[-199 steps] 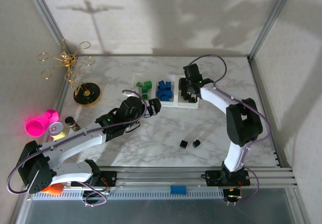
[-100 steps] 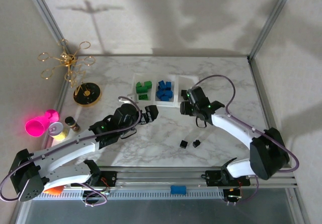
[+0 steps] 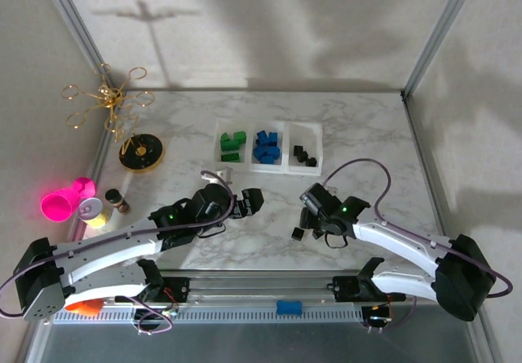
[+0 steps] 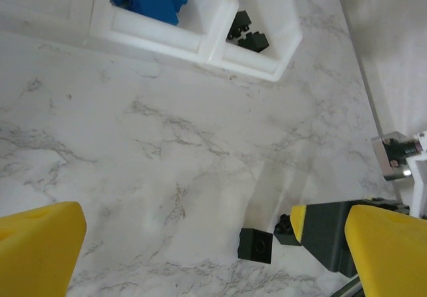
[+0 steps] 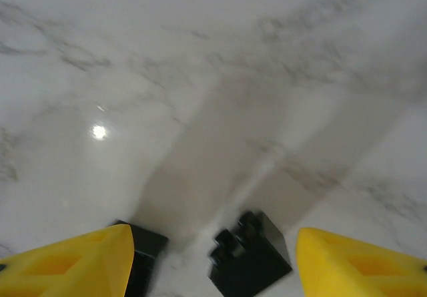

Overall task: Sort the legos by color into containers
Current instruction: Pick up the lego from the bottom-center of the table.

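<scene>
Right gripper (image 5: 215,260) over two black legos (image 5: 250,249)

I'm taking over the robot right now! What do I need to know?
Grippers: left gripper open, empty, above the table. right gripper open, low over two loose black legos on the table.
Done: green legos in the left one of the containers, blue legos in the middle, some black ones in the right.
Left: the two loose black legos go in the right container.
</scene>
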Robot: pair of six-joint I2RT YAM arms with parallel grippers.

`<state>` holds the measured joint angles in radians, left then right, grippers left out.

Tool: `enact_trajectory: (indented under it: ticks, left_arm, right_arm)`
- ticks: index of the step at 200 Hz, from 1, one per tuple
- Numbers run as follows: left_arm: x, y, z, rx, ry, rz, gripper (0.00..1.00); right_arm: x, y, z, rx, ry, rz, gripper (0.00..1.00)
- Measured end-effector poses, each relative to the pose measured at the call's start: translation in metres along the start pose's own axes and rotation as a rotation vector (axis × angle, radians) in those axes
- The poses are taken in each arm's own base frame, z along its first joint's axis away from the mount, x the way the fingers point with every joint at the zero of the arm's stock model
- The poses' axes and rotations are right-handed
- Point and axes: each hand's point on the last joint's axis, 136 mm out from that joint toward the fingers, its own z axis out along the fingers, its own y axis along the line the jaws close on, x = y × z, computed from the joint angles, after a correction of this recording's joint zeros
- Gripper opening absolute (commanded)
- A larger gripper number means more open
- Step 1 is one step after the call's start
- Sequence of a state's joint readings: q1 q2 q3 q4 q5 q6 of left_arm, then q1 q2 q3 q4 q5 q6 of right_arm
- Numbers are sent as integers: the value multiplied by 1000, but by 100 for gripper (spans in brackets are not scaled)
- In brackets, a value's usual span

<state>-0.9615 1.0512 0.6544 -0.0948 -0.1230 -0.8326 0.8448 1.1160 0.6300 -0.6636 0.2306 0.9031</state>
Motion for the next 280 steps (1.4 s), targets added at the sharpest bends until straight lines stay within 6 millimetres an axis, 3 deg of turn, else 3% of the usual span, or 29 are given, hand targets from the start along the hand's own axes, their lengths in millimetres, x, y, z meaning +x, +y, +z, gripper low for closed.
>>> enact_trajectory:
  ticks: [54,136,215,280]
  left_arm:
    - [11,3,11,-30,36,17,100]
    - [10,-4,17,-30,39,19,100]
    - [10,-4,17,-29,39,20,100]
    - [9,-4,16,-27,34,19,100]
  right_arm:
    - [20,-23,6,41,-1,158,62]
    - [14,-10,19,14,-16,194,47]
    - [16,-12,24,18,-19,187,30]
    - [14,-13,21,22,-25,148,28]
